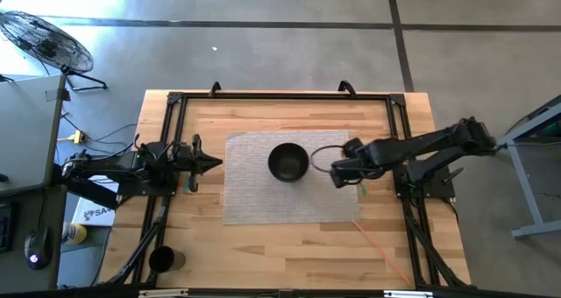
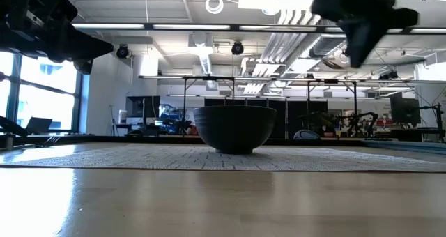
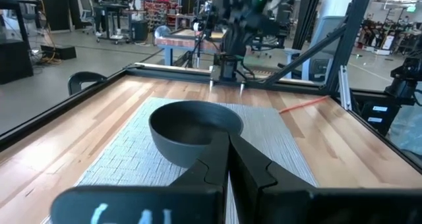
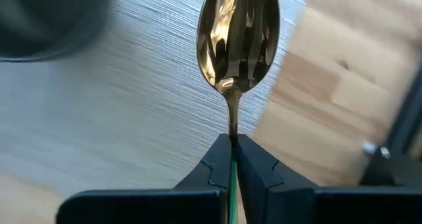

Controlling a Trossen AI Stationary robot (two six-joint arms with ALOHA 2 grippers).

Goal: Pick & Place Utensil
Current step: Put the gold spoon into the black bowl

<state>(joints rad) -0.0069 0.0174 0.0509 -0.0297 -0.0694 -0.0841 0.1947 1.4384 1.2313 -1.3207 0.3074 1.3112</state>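
Observation:
A gold spoon (image 4: 239, 39) with a green handle sticks out ahead of my right gripper (image 4: 232, 148), which is shut on it. That gripper (image 1: 337, 172) hangs over the right part of the grey woven mat (image 1: 254, 193), just right of the black bowl (image 1: 287, 162). The bowl rests on its base at the mat's middle (image 2: 233, 129). My left gripper (image 1: 210, 162) waits shut off the mat's left edge, pointing at the bowl (image 3: 194, 128), and touches nothing. My right gripper pinches the spoon between its two fingers at the thin neck (image 4: 232, 128), just behind the gold bowl. The green handle (image 4: 232, 178) runs back between the fingers, in line with them. The fingers slant down from the table's right side. The spoon is lifted clear of the mat.
A black cup (image 1: 162, 260) stands near the table's near-left corner. A thin orange stick (image 1: 379, 247) lies on the wood off the mat's near-right corner. Black frame rails (image 1: 280, 96) run along the table's far, left and right sides. A thin cable (image 1: 326, 151) loops by the right gripper.

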